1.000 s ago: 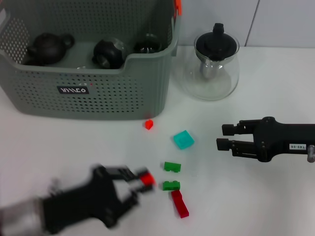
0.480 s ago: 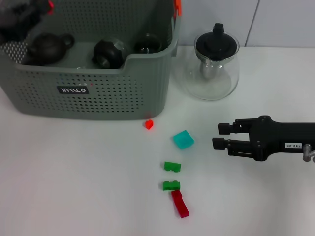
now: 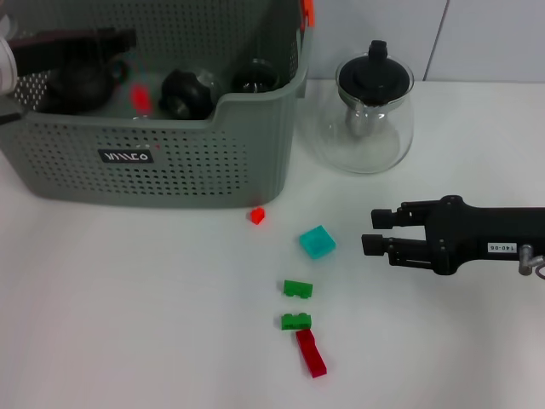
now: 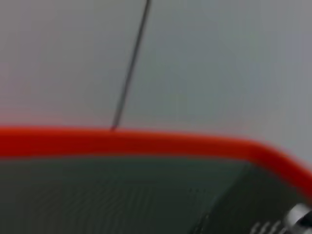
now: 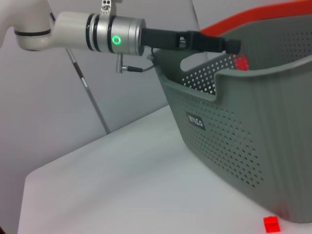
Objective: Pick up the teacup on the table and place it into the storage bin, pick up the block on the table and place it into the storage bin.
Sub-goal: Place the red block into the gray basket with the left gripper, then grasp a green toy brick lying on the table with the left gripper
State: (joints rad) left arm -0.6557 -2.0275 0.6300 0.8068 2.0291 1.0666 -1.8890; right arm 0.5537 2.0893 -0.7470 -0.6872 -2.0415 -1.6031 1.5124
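The grey-green perforated storage bin now has the left gripper stretched over its rim with fingers spread, where half a second ago it carried a red block; that block is falling, blurred, among the dark teapots. One block seems delivered, while the right gripper, fingers apart and empty, hovers beside the small cyan block on the white table.

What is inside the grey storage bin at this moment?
Inside the storage bin: three dark teapots and a red block, blurred, below the left gripper. The front wall hides part of the bin's floor.
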